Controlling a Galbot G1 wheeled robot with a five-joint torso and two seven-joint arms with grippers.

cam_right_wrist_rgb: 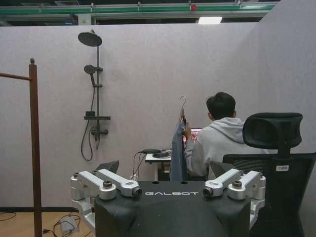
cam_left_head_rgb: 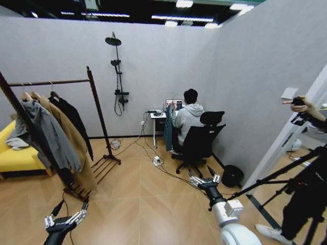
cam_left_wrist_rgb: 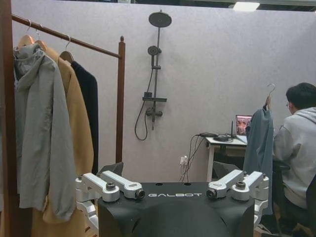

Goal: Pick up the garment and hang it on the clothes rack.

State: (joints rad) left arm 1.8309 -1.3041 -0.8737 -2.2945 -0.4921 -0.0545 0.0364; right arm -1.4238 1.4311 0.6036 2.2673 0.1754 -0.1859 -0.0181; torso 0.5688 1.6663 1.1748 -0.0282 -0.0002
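Observation:
The garment (cam_left_head_rgb: 168,127) is dark teal-blue and hangs from a hanger held up by a seated person's hand beside the desk at the far wall; it is also seen as the garment (cam_left_wrist_rgb: 259,143) and the garment (cam_right_wrist_rgb: 177,153). The clothes rack (cam_left_head_rgb: 100,115) stands at the left, with its post (cam_left_wrist_rgb: 120,98) and post (cam_right_wrist_rgb: 34,148) in the wrist views. My left gripper (cam_left_head_rgb: 71,208) hovers open and empty over the floor near the rack's base; the left gripper (cam_left_wrist_rgb: 175,190) faces the rack. Some way short of the chair, my right gripper (cam_left_head_rgb: 201,176) is open and empty; the right gripper (cam_right_wrist_rgb: 170,190) faces the garment.
A grey hooded jacket (cam_left_head_rgb: 48,135), a tan coat (cam_left_head_rgb: 71,143) and a black coat (cam_left_head_rgb: 71,117) hang on the rack. A black office chair (cam_left_head_rgb: 199,145), floor cables (cam_left_head_rgb: 153,158), a yellow sofa (cam_left_head_rgb: 15,158) and a tripod (cam_left_head_rgb: 276,178) border the open wooden floor.

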